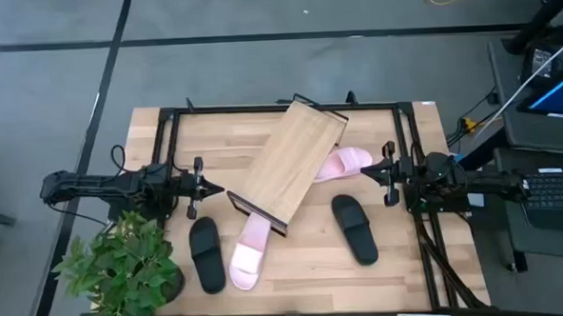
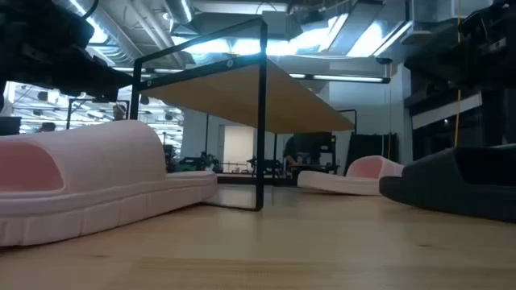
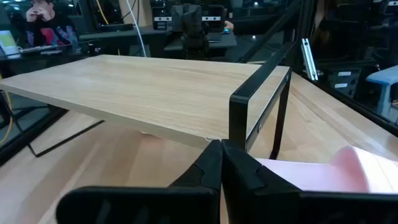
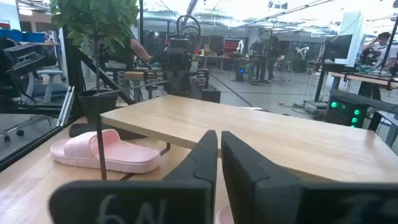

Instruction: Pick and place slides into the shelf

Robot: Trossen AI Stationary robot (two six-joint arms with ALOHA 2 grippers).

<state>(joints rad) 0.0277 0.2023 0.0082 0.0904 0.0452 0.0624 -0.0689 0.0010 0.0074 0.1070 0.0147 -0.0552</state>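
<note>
The shelf (image 1: pixel 291 162) is a light-wood board on a black frame, standing askew mid-table. One pink slide (image 1: pixel 344 163) lies at its right side, its heel end under the board. The other pink slide (image 1: pixel 247 250) pokes out from under the shelf's near end, with a black slide (image 1: pixel 207 255) lying to its left. The second black slide (image 1: pixel 354 228) lies right of centre. My left gripper (image 1: pixel 218 191) is shut and hovers left of the shelf. My right gripper (image 1: pixel 365 171) is shut and hovers beside the right pink slide's outer end.
A potted plant (image 1: pixel 125 270) stands at the near left corner, close to the left arm. A black metal frame (image 1: pixel 279 108) runs along the table's far edge and sides. Bare tabletop shows between the near pink slide and the right black slide (image 1: pixel 300 252).
</note>
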